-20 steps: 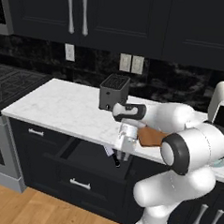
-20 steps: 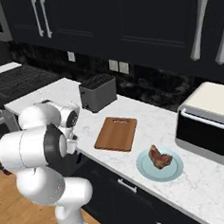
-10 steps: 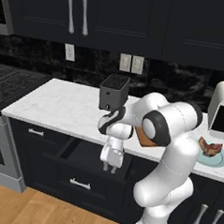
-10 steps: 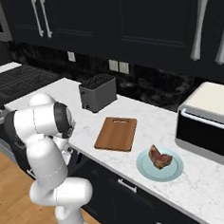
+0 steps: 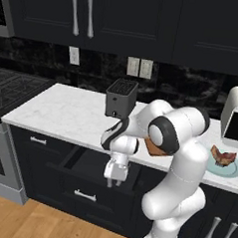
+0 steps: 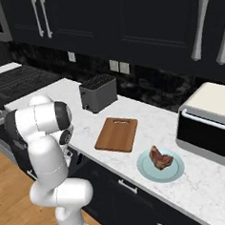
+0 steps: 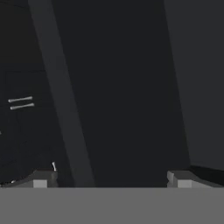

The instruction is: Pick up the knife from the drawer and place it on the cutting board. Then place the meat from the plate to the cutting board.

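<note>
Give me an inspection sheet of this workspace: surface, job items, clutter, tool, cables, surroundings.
Surface: white marble counter over black cabinets.
Job's things: cutting board lies bare on the counter; meat sits on the plate beside it; drawer is pulled open; knife not made out in its dark inside.
Clutter: black toaster; white appliance at the counter's end.
Tool: tool open, holding nothing, pointing down over the open drawer.
Cables: nothing seen.
Surroundings: stove, wall outlets, dark upper cabinets with silver handles, wooden floor.
</note>
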